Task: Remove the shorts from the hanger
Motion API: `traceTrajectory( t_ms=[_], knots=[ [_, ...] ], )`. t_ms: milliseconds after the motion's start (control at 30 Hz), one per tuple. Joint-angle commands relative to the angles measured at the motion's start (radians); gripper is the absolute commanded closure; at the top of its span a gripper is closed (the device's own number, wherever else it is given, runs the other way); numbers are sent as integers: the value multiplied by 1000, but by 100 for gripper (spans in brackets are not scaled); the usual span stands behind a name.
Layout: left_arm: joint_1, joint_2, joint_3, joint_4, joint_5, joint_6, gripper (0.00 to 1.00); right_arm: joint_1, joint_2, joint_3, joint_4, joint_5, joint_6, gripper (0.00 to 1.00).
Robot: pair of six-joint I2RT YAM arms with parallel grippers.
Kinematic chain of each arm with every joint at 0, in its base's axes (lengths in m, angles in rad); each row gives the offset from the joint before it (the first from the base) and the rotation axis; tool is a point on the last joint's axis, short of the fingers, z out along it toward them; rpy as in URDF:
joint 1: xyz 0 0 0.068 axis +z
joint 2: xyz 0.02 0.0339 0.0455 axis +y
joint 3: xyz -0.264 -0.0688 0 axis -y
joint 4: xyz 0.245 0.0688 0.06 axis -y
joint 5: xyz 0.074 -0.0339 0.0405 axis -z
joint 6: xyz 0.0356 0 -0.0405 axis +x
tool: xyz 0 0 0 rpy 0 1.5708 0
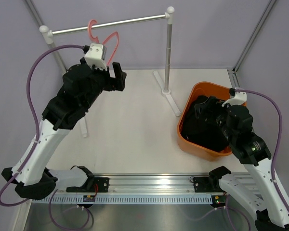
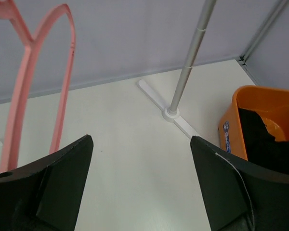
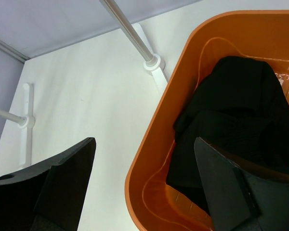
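Now the limp black fabric shorts lie bunched inside the orange plastic tub, under the right gripper, whose jaws stand wide apart and empty. Across the table, the thin pink plastic hanger hangs bare from the grey metal rail, just beside the left gripper, likewise spread and holding nothing.
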Motion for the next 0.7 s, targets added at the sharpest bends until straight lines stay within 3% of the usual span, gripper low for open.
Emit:
traceTrajectory(
  t_ms=[0, 300, 667],
  knots=[
    [-90, -126, -122, 17, -49, 18, 13, -5, 2, 1, 65, -54, 1, 8],
    [-231, -246, -352, 6, 50, -19, 12, -3, -22, -41, 122, -78, 7, 1],
    [-241, -347, -501, 32, 106, -36, 12, -3, -45, -64, 179, -48, 20, 1]
  ],
)
